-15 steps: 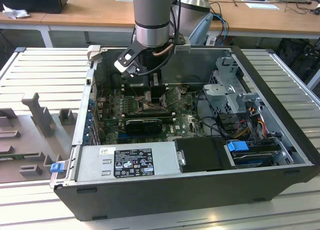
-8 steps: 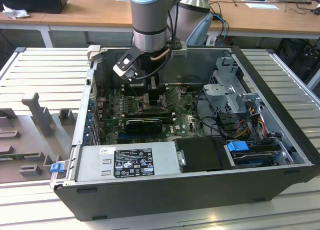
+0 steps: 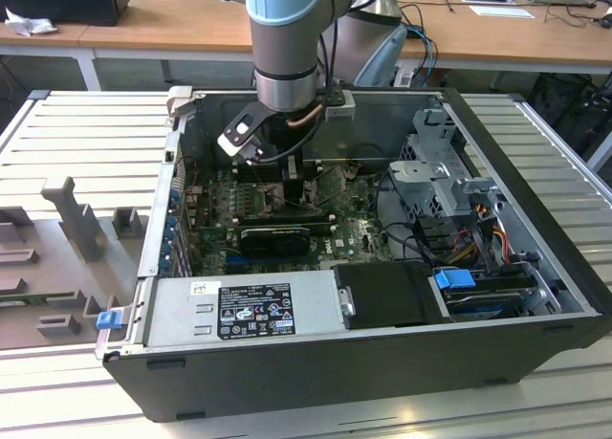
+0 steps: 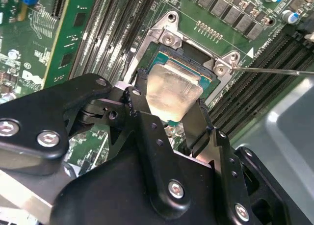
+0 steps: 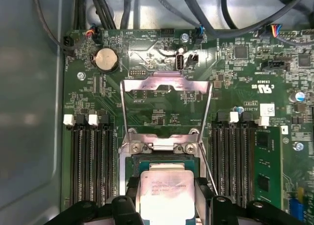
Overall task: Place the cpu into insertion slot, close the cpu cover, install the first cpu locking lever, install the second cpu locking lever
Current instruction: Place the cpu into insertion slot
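workspace: open computer case [image 3: 382, 362] lying on ribbed metal table [image 3: 545, 142], wooden desks [image 3: 163, 28] behind. in the second wrist view you see the gripper [image 4: 169, 107] clamped on the chip [image 4: 174, 83], over the socket [image 4: 189, 51]; seated or not, you cannot tell. the first wrist view adds the cover [image 5: 166, 81], standing open.

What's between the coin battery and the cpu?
In the first wrist view, the cpu cover, flipped open, lies between the coin battery and the cpu.
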You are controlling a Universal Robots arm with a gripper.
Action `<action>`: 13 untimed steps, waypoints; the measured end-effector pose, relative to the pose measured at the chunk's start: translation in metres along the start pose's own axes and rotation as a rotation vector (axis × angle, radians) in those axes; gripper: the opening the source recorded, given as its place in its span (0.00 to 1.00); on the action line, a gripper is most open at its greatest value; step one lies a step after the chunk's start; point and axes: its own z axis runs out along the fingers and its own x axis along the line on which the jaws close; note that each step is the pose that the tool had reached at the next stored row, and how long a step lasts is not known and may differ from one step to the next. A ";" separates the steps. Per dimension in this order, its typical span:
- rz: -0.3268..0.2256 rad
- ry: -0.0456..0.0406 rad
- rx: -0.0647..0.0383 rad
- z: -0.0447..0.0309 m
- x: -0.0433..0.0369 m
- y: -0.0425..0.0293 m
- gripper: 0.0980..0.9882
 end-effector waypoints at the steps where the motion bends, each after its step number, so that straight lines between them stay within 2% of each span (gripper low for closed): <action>1: 0.000 -0.0002 0.000 0.0002 0.0000 0.0000 0.49; 8: 0.006 -0.0005 0.000 0.0046 0.0000 -0.0003 0.49; 13: 0.006 -0.0005 0.000 0.0048 0.0000 -0.0004 0.49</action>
